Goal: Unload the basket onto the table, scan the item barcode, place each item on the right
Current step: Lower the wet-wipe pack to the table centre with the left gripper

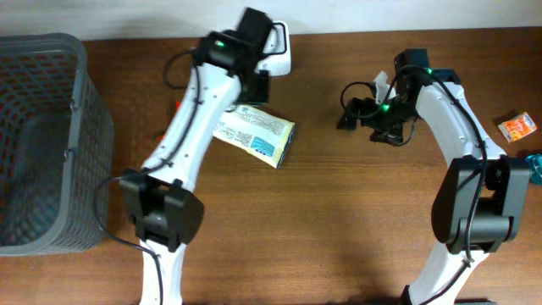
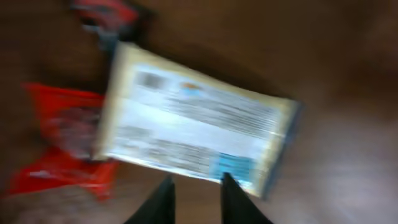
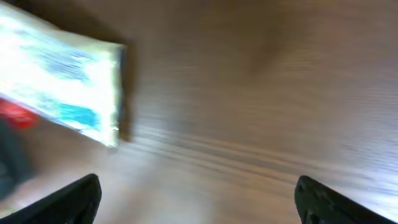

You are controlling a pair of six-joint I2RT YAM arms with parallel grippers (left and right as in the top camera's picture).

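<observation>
Packet [image 2: 193, 124] lies loose at 12 o'clock of left gripper [image 2: 197, 180], barely parted, empty; right gripper [image 3: 198, 183] released wide. Edge should be gripped, barcode left uncovered.

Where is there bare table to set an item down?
The widest bare stretch of table lies in front of the white box, between the left arm base and right arm base. Crowded: red packets beside the box, basket at left, orange packet far right.
</observation>
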